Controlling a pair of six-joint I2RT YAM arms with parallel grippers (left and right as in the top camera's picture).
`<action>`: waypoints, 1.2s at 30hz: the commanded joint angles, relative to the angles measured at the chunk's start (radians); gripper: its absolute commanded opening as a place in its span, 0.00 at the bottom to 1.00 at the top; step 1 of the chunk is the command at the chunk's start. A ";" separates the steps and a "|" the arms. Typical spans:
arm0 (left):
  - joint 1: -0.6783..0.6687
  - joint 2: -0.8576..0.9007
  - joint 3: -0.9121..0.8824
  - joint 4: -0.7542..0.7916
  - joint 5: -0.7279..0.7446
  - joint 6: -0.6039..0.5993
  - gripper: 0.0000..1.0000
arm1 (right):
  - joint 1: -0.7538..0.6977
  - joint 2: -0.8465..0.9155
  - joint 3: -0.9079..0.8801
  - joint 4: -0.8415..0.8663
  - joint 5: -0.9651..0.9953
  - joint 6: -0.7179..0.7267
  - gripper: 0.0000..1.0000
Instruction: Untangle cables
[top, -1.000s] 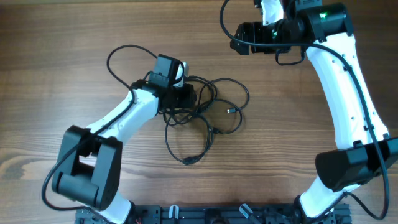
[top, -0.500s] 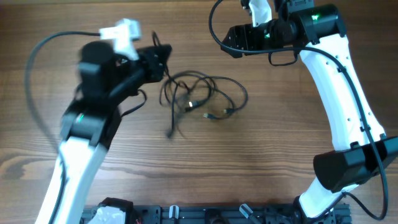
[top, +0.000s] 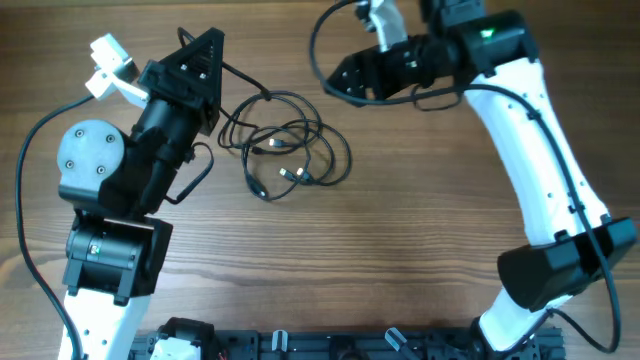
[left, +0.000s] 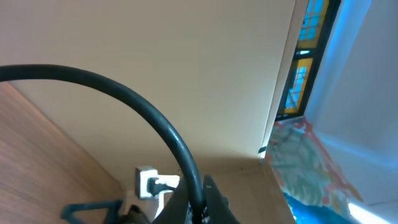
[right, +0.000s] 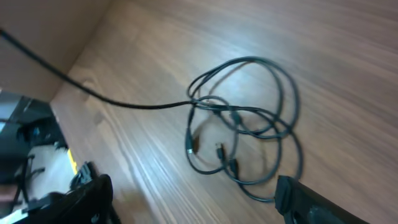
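Since a second ago the left arm has lifted off the pile and swung up to the left, and the cables (top: 290, 150) have slid left with it. Now the left gripper (top: 205, 55) is up at the left, its fingers pressed together on one of the cables. That one hangs in a slack curve from it down to the loose loops lying on the wooden table (top: 400, 250). To the right, the right gripper (top: 340, 80) hangs near the loops with its fingers spread wide, holding nothing.
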 joint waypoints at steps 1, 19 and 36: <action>0.010 -0.005 0.008 0.006 -0.077 -0.019 0.04 | 0.035 0.063 0.004 0.009 -0.024 -0.015 0.85; -0.014 -0.104 0.008 0.367 -0.174 -0.116 0.04 | 0.153 0.134 -0.009 0.183 -0.099 0.008 0.86; -0.018 0.155 0.008 -0.607 -0.201 0.072 0.04 | 0.163 0.278 -0.009 -0.012 0.241 0.239 0.82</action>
